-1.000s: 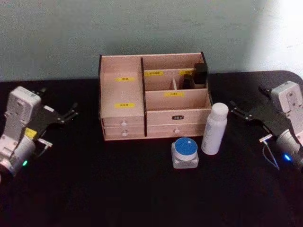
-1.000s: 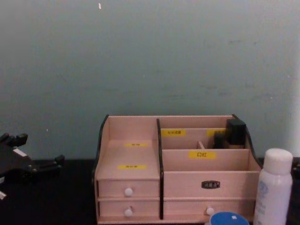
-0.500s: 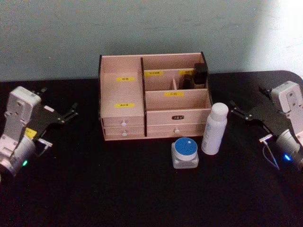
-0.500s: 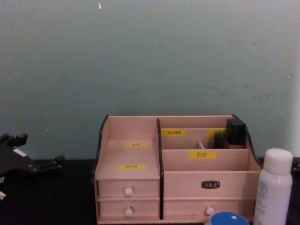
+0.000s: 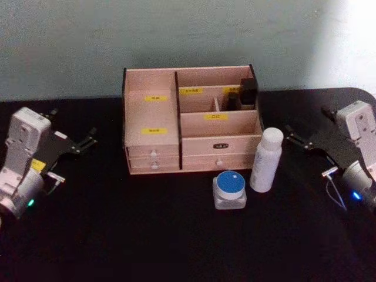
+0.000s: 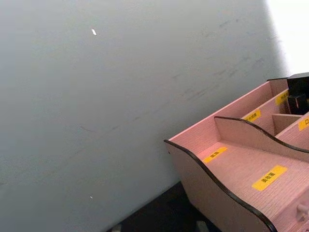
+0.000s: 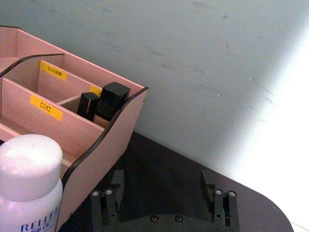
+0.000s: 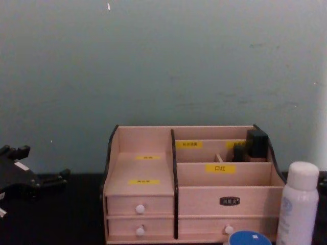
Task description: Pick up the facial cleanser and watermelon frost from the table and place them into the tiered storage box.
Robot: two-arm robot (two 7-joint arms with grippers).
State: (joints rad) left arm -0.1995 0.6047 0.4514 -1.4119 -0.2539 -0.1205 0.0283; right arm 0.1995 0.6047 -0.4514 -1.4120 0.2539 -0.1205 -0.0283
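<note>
Pale grey housings (image 5: 24, 136) carry the black left claw (image 5: 71, 124) and right claw (image 5: 308, 123).

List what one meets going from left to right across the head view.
In order: left gripper → box → bottle → right gripper. The jar stands in front of the box's right half, so I leave it out.

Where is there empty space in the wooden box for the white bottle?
The stepped left side of the tiered storage box is bare, and so is the front-right slot above the drawers. The back-right corner is crowded with black items.
</note>
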